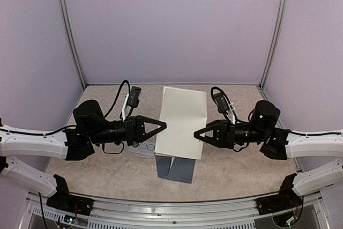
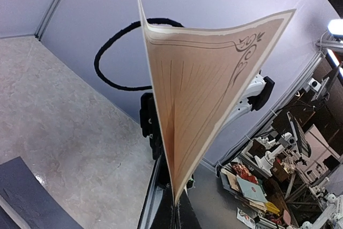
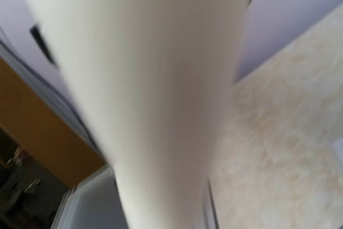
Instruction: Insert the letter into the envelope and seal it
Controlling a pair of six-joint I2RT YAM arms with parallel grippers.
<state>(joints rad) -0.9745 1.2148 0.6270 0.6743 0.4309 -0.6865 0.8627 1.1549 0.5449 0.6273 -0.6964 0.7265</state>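
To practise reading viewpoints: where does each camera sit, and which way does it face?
Top external: above and behind, looking down on the table; both arms show, left gripper and right gripper at the letter's side edges.
Left wrist: on the left arm, looking along the pinched letter; only its gripper's tip shows.
Right wrist: on the right arm, facing blurred pale paper; no fingers visible.
Shared: the envelope, top and left wrist.

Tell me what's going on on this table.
The left gripper pinches one edge of the cream letter, holding it off the table. The right gripper sits at the opposite edge; whether it grips is unclear. The blue-grey envelope lies underneath, the letter not yet inside.
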